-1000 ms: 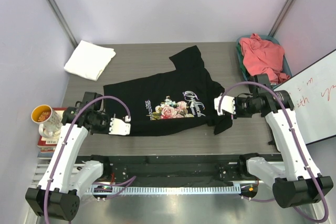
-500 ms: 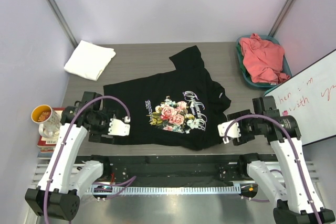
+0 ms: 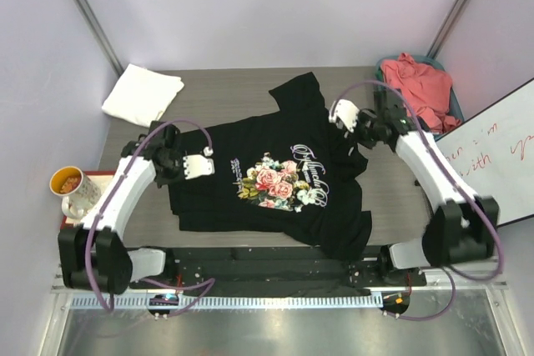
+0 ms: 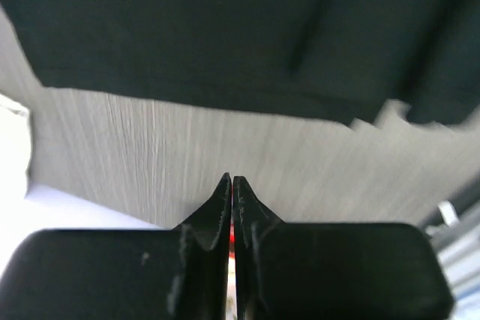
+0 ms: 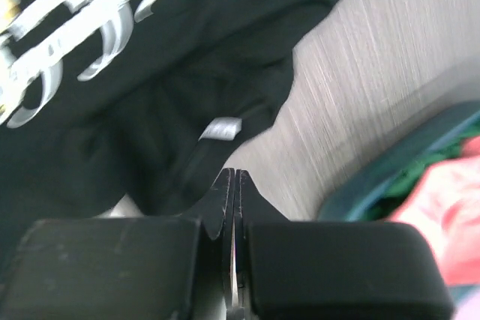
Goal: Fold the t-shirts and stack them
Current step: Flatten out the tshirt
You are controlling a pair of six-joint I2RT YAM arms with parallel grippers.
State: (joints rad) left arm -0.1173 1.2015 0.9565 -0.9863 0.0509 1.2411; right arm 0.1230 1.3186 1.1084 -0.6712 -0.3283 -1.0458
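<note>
Robot lab cell: bare lilac walls [image 3: 275, 6], metal frame post [image 3: 88, 14], scribbled whiteboard [image 3: 492, 160], grey workbench [image 3: 242, 89].

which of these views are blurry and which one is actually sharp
top external: sharp and evenly lit, the rose print on the black cloth t-shirt crisp; left wrist: motion-smeared, the shirt's hem and the grey wood-grain table streaky; right wrist: blurred too, white script smeared, the teal basket and coral-pink t-shirt just soft colour patches.

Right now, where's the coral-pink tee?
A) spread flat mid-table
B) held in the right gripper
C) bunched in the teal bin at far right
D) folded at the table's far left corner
C: the coral-pink tee lies bunched in the teal bin at the far right; the folded one at the far left corner is the white tee.
</note>
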